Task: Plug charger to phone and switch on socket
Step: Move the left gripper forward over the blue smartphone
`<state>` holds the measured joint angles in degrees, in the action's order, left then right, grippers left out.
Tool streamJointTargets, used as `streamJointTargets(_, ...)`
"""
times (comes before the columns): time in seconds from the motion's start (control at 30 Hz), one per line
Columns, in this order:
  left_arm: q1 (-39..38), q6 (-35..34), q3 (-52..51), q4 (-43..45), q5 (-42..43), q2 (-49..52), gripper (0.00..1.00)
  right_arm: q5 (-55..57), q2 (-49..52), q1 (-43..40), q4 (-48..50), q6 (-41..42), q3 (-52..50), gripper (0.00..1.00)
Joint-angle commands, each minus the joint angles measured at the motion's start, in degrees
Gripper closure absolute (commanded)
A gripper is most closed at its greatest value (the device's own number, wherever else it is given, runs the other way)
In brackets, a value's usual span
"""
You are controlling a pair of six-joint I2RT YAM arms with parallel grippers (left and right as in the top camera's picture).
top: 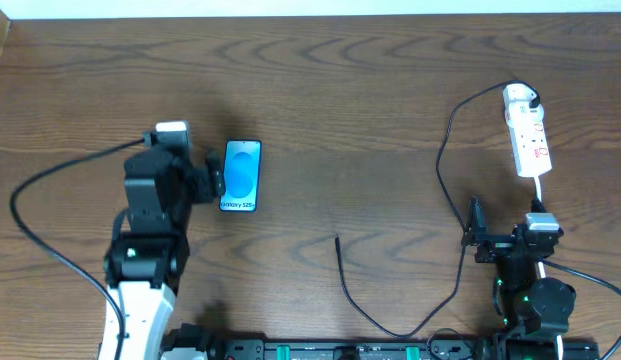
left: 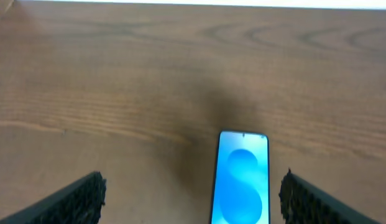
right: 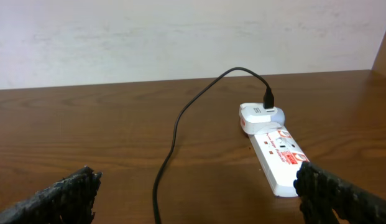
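Note:
The phone point(top: 241, 176) lies flat on the table at the left, its blue screen lit. In the left wrist view the phone point(left: 241, 180) lies between my fingers, nearer the right one. My left gripper point(top: 212, 182) point(left: 193, 190) is open and empty just left of it. The white socket strip point(top: 527, 135) point(right: 276, 149) lies at the far right. The black charger cable point(top: 347, 280) point(right: 174, 130) runs from its far end in a loop; its free tip point(top: 338, 239) rests mid-table. My right gripper point(top: 507, 230) point(right: 196, 183) is open and empty, just short of the strip's near end.
The wooden table's far edge point(top: 310, 14) meets a pale wall. Thick black robot cables run at the left point(top: 30, 200) and lower right point(top: 590, 275). A dark rail point(top: 330, 350) lines the table's front edge.

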<state>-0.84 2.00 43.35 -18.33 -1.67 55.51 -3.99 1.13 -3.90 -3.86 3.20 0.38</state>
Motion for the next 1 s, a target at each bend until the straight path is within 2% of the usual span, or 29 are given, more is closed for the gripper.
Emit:
streamJointTargets(0.0,0.28,0.96,6.25,-3.69,-0.33,4.20,0.11,0.44,0.07,-0.07,-0.24,-0.68,-0.07,0.01)
streamJointTargets(0.43,0.28,0.98,32.44,-30.91,-0.39,30.62,0.11,0.44,0.07,-0.07,-0.24,-0.70,-0.07,0.01)
streamJointTargets(0.63,0.28,0.98,46.23,-44.17,2.47,43.85,0.11,0.44,0.07,-0.07,-0.24,-0.70,-0.07,0.01)
streamJointTargets(0.83,0.28,1.01,46.88,-46.60,2.45,48.89,0.11,0.44,0.07,-0.07,-0.24,-0.70,-0.07,0.01)
streamJointTargets(0.87,0.28,1.01,46.88,-46.56,2.51,48.89,0.18,0.44,0.07,-0.07,-0.24,-0.70,-0.07,0.01)
streamJointTargets(0.9,0.28,1.01,46.88,-46.51,2.51,48.89,0.41,0.44,0.07,-0.07,-0.24,-0.70,-0.07,0.01)
streamJointTargets(0.93,0.28,1.01,46.88,-46.36,2.49,48.89,0.51,0.44,0.07,-0.07,-0.24,-0.68,-0.07,0.01)
streamJointTargets(0.97,0.28,0.98,46.88,-46.14,2.54,48.89,0.53,0.44,0.07,-0.07,-0.24,-0.70,-0.07,0.01)
